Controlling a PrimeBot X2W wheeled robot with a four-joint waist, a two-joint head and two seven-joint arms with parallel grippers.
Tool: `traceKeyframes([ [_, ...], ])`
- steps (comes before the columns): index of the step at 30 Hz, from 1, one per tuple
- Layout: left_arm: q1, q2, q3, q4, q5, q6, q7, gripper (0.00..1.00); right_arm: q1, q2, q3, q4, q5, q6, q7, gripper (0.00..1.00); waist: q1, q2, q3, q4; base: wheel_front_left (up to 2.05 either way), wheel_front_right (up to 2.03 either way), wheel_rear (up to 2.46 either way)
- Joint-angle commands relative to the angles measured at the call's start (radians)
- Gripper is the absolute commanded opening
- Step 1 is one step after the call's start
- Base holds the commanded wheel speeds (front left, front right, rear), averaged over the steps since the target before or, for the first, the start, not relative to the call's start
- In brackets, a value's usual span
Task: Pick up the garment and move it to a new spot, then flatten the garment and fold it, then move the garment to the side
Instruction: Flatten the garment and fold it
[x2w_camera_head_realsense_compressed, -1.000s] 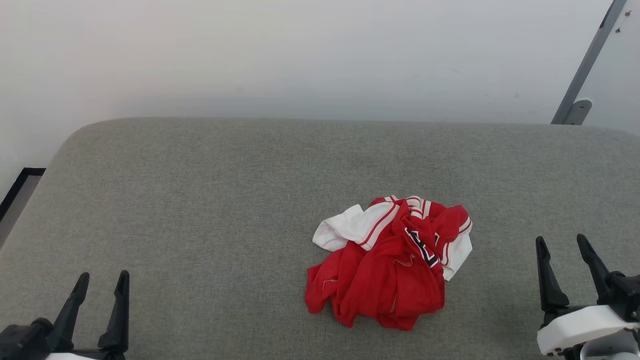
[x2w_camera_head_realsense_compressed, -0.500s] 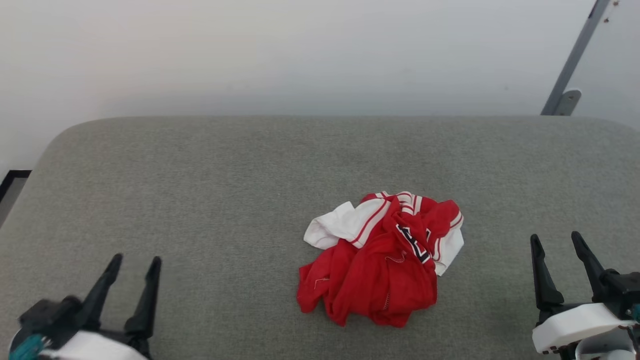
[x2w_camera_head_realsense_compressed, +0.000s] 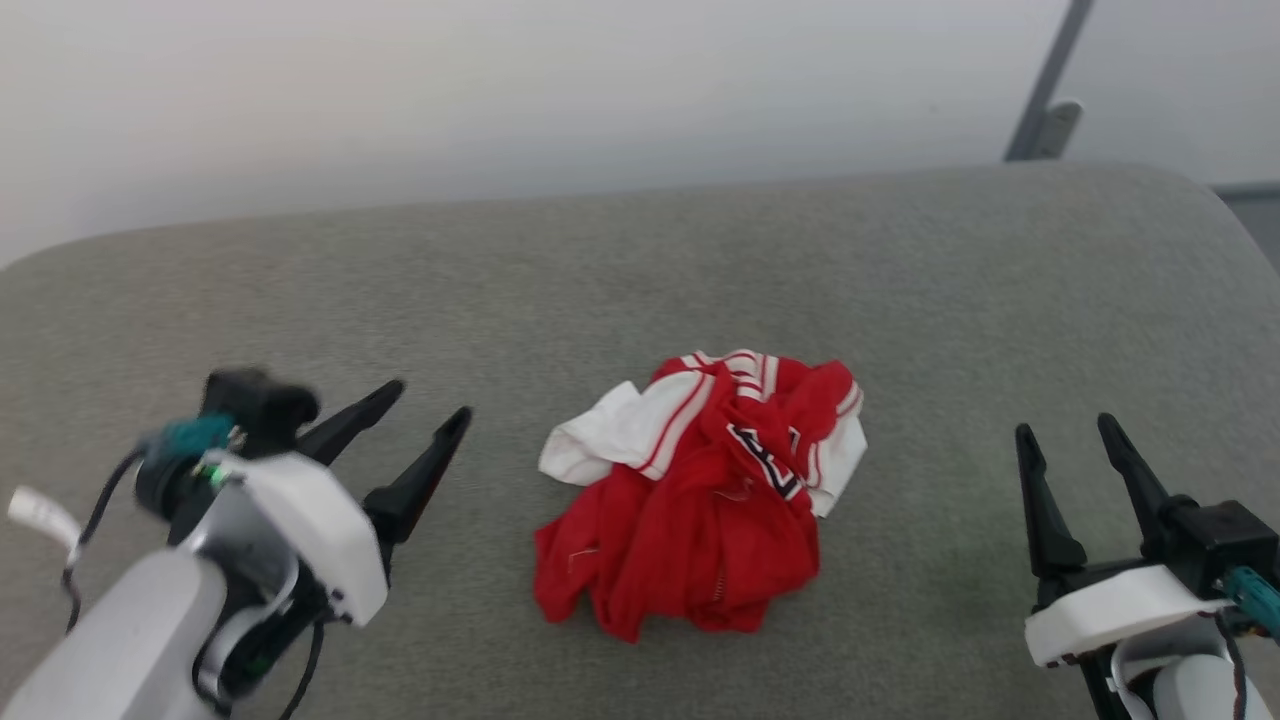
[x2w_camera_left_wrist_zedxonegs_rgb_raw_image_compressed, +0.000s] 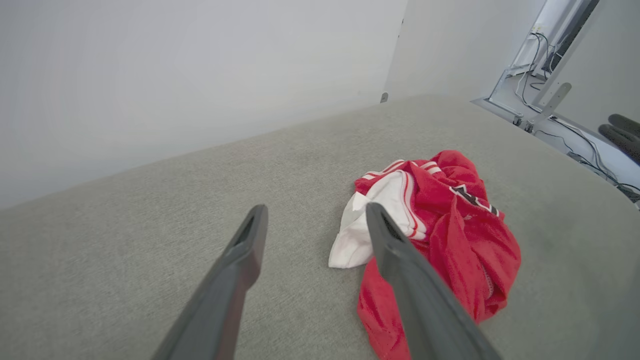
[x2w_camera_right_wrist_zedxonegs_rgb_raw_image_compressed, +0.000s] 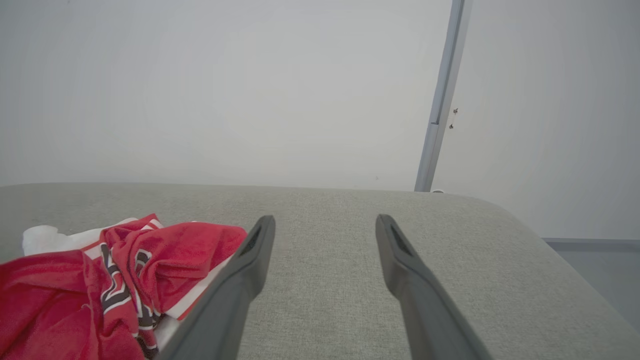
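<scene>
The garment (x2w_camera_head_realsense_compressed: 690, 500) lies crumpled in a heap on the grey cushion (x2w_camera_head_realsense_compressed: 640, 270), red with white sleeves and striped trim. My left gripper (x2w_camera_head_realsense_compressed: 432, 397) stands open to its left, raised and pointing toward it, nothing between the fingers. In the left wrist view the garment (x2w_camera_left_wrist_zedxonegs_rgb_raw_image_compressed: 450, 225) lies just beyond and right of the open left gripper (x2w_camera_left_wrist_zedxonegs_rgb_raw_image_compressed: 315, 210). My right gripper (x2w_camera_head_realsense_compressed: 1065, 430) is open at the lower right, apart from the cloth. The right wrist view has the garment (x2w_camera_right_wrist_zedxonegs_rgb_raw_image_compressed: 100, 280) at its lower left, beside the open right gripper (x2w_camera_right_wrist_zedxonegs_rgb_raw_image_compressed: 325, 220).
The grey cushion's rounded far edge meets a white wall (x2w_camera_head_realsense_compressed: 500, 80). A grey metal post (x2w_camera_head_realsense_compressed: 1045, 90) rises behind the far right corner. Cables and a frame (x2w_camera_left_wrist_zedxonegs_rgb_raw_image_compressed: 550, 75) lie on the floor past the cushion's side.
My left arm has swung in toward the garment, its fingers now pointing at it. The camera has turned and dipped, shifting the whole picture. The garment lies as before.
</scene>
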Motion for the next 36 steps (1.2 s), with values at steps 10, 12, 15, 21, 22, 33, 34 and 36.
traceKeyframes([
  [10, -0.285, 0.050, -0.254, 0.081, -0.128, -0.003, 0.272, 1.00, -0.063, 0.034, 0.041, -0.018, 0.003, 0.000, -0.005, 1.00, 0.0000, -0.0001, 0.096, -0.132, 0.00, 0.00, 0.00],
  [12, -0.329, 0.052, -0.295, 0.117, -0.142, -0.003, 0.311, 1.00, -0.074, 0.040, 0.046, -0.023, 0.005, 0.000, -0.005, 1.00, 0.0000, -0.0001, 0.115, -0.152, 0.00, 0.00, 0.00],
  [15, -0.383, 0.036, -0.338, 0.192, -0.150, -0.003, 0.364, 1.00, -0.086, 0.051, 0.054, -0.029, 0.005, 0.000, -0.005, 1.00, 0.0000, -0.0001, 0.143, -0.174, 0.00, 0.00, 0.00],
  [21, -0.467, -0.002, -0.413, 0.341, -0.185, -0.003, 0.442, 1.00, -0.118, 0.067, 0.075, -0.031, 0.006, 0.000, -0.005, 1.00, 0.0000, -0.0001, 0.205, -0.205, 0.00, 0.00, 0.00],
  [22, -0.479, -0.007, -0.419, 0.368, -0.188, -0.003, 0.451, 1.00, -0.124, 0.070, 0.076, -0.032, 0.006, 0.000, -0.005, 1.00, 0.0000, -0.0001, 0.215, -0.208, 0.00, 0.00, 0.00],
  [33, -0.561, 0.036, -0.457, 0.486, -0.243, 0.001, 0.422, 0.00, -0.146, 0.074, 0.054, -0.045, -0.012, 0.000, -0.005, 1.00, 0.0000, -0.0001, 0.258, -0.173, 0.00, 0.00, 0.00],
  [34, -0.568, 0.040, -0.448, 0.485, -0.247, 0.001, 0.414, 0.00, -0.145, 0.072, 0.048, -0.046, -0.012, 0.000, -0.005, 1.00, 0.0000, -0.0001, 0.258, -0.164, 0.00, 0.00, 0.00],
  [36, -0.577, 0.062, -0.430, 0.483, -0.249, 0.008, 0.394, 0.00, -0.142, 0.068, 0.043, -0.049, -0.016, 0.000, -0.005, 1.00, 0.0000, -0.0001, 0.257, -0.148, 0.00, 0.00, 0.00],
])
